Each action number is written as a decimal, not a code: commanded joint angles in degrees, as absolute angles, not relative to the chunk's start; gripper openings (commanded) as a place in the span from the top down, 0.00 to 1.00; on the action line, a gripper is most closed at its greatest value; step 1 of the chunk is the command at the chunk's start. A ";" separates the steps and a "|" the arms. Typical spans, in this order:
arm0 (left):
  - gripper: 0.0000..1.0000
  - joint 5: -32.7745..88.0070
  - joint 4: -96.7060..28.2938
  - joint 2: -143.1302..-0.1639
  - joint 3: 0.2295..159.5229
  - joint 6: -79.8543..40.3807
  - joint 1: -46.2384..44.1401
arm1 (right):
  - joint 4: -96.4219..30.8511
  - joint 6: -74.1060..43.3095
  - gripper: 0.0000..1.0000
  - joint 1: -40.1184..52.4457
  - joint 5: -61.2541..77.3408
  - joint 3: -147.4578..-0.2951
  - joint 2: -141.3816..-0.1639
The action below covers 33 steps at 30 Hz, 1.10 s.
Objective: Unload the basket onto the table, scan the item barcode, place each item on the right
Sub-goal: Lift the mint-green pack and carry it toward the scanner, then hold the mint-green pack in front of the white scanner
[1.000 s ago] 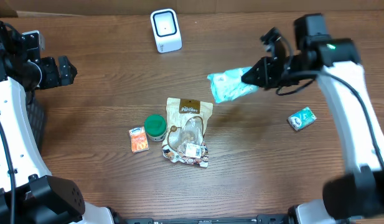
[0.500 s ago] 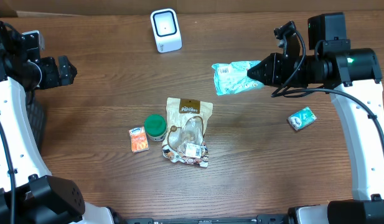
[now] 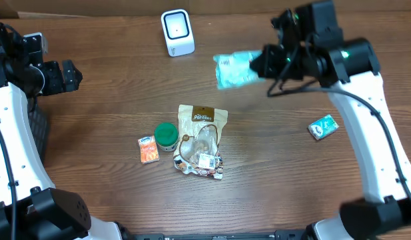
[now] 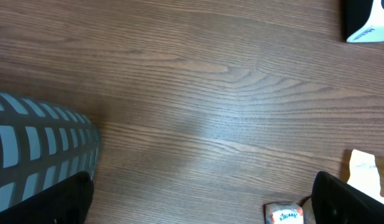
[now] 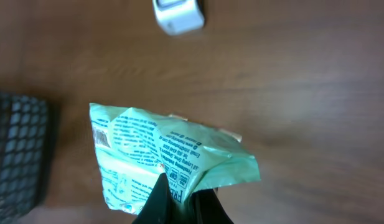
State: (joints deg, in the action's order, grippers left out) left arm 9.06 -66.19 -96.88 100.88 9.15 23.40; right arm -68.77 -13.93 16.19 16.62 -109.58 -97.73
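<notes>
Green packet (image 3: pixel 233 69) pinched at one crumpled end by right hand (image 3: pixel 257 65), closed tight on it, in the air to the right of scanner (image 3: pixel 177 32). Risk: floppy film sags or twists, barcode (image 5: pixel 101 137) misses the scanner window.

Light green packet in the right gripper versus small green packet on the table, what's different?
The light green packet is bigger and paler; the small green packet is darker teal. The light green packet is pinched by the right gripper; the small green packet lies on the table. Both are printed wrappers.
</notes>
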 commanded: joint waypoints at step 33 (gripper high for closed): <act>0.01 9.69 -66.15 -97.08 101.73 8.58 23.97 | 1.08 52.53 0.96 29.45 -22.35 -124.09 -135.79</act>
